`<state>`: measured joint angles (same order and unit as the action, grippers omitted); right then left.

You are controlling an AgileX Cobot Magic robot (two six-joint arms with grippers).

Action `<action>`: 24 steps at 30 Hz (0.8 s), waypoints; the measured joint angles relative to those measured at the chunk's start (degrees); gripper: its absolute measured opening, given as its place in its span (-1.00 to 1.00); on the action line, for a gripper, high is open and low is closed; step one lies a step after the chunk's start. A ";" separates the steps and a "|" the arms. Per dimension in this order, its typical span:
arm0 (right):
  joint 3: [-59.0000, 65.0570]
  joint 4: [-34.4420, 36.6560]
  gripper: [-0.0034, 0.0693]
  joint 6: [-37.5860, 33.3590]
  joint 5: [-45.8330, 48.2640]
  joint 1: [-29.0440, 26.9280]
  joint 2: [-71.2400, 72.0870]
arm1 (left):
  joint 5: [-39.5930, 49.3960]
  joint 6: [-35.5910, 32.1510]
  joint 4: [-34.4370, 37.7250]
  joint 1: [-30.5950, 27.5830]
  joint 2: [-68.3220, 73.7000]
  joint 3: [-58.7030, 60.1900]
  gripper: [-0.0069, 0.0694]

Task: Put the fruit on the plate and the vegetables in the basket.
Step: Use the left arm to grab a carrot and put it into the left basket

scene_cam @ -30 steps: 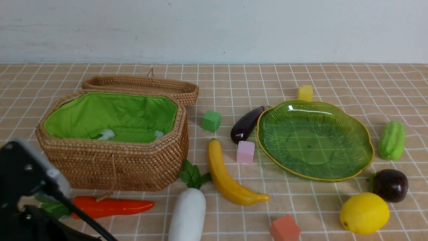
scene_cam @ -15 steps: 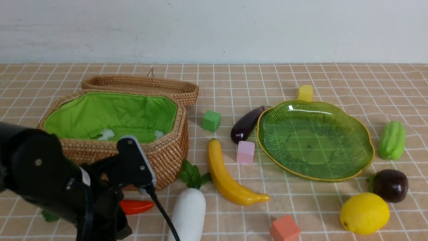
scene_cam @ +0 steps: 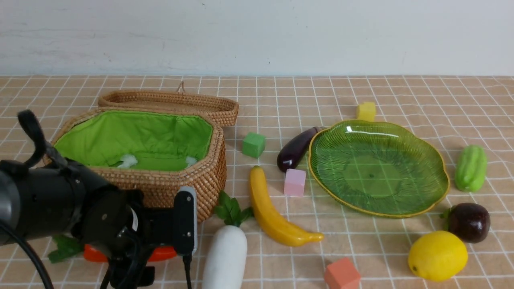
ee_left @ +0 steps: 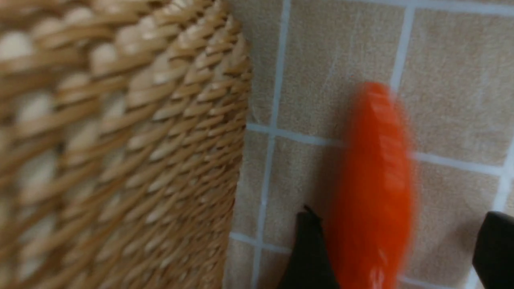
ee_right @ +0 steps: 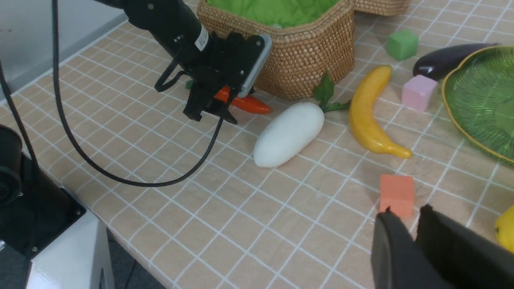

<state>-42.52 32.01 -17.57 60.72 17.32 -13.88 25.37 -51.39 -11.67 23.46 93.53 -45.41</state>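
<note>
Left wrist view, left tool (ee_left: pixel 401 224) spread open astride carrot (ee_left: pixel 375 180); basket (ee_left: pixel 120 140) wall just beside; radish (scene_cam: pixel 225 257) near

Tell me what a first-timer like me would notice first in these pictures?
Most likely the bulky black left gripper low at the front left, open astride the orange carrot. Just behind it stands the big wicker basket with its bright green lining. On the right lies the green glass plate, bare, with the banana, lemon and eggplant around it.
</note>
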 joint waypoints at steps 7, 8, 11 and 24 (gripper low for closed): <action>0.00 2.16 -0.58 -0.91 0.00 0.00 0.00 | 2.01 -0.05 0.72 0.06 0.79 -0.29 0.23; 0.00 2.54 -0.57 -1.04 0.00 0.00 0.00 | 2.70 -0.06 0.83 0.06 0.79 -0.29 0.20; 0.00 2.69 -0.57 -1.09 0.00 0.00 0.00 | 4.09 -0.12 0.93 0.06 0.79 -0.29 -0.05; 0.00 6.81 -0.55 -1.22 -10.10 0.00 -0.05 | 18.25 9.57 3.32 7.22 -13.01 -6.43 -0.20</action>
<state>-42.52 38.83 -18.79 50.61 17.32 -13.92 43.62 -41.82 -8.35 30.68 80.52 -51.84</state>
